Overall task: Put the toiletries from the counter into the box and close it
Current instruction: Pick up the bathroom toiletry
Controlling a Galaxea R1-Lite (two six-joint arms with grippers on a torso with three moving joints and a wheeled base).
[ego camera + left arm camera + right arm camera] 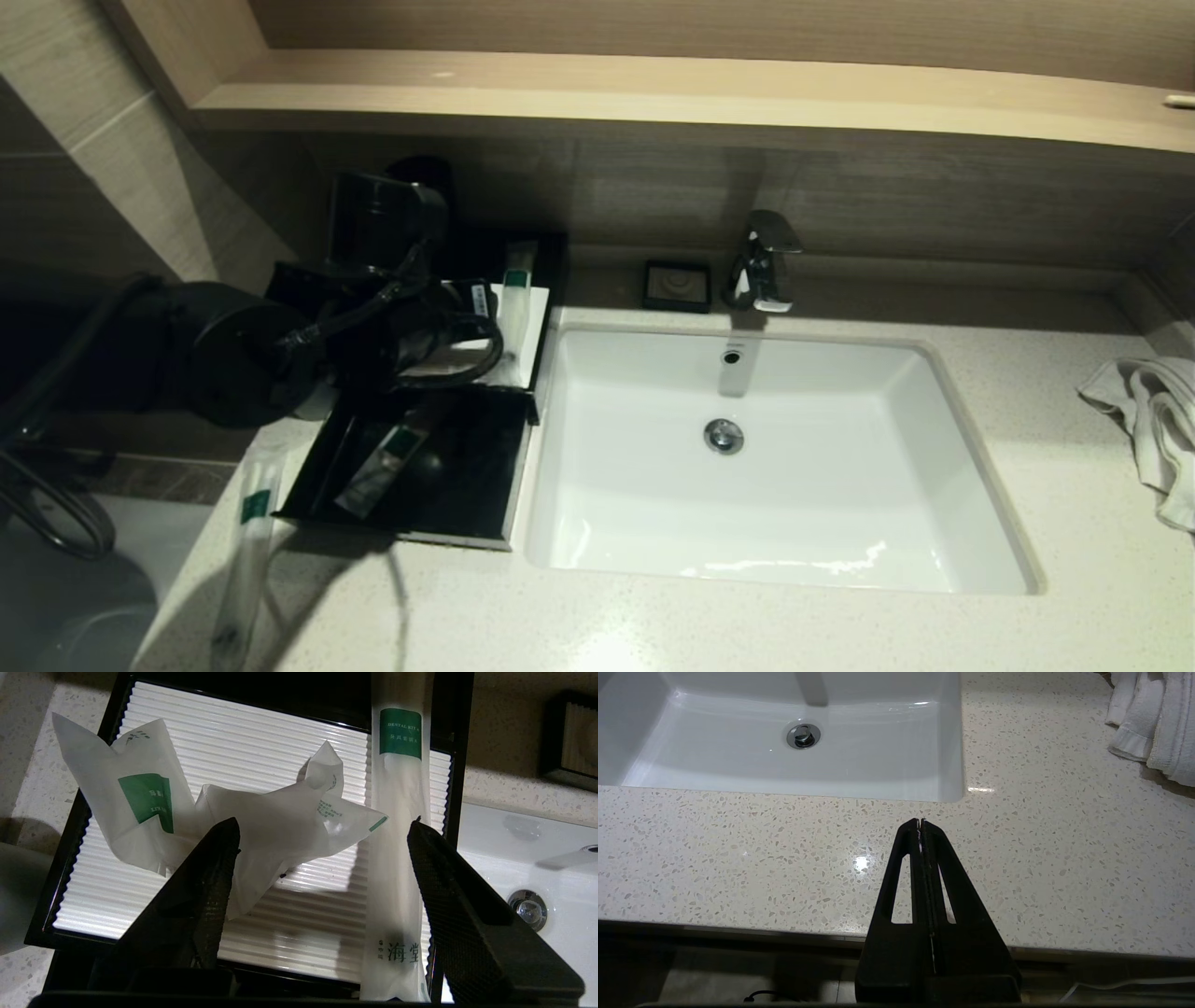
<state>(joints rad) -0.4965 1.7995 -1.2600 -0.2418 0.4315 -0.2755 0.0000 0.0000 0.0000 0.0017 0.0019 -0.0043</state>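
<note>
The black box (546,280) stands open left of the sink, and its white ribbed floor (261,742) shows in the left wrist view. Inside lie a crumpled packet with a green label (140,802), a second crumpled white packet (280,821) and a long dental kit packet (399,835) (516,289). My left gripper (322,822) hangs open and empty just above them. A glossy black drawer stands open at the front of the box. Another long green-labelled packet (247,532) lies on the counter left of the drawer. My right gripper (920,822) is shut and empty over the counter's front edge.
The white sink (775,457) with its faucet (761,261) takes up the middle. A black soap dish (677,285) sits behind it. A white towel (1148,420) lies at the right. A wooden shelf (653,89) overhangs the back. A green-labelled packet lies in the open drawer.
</note>
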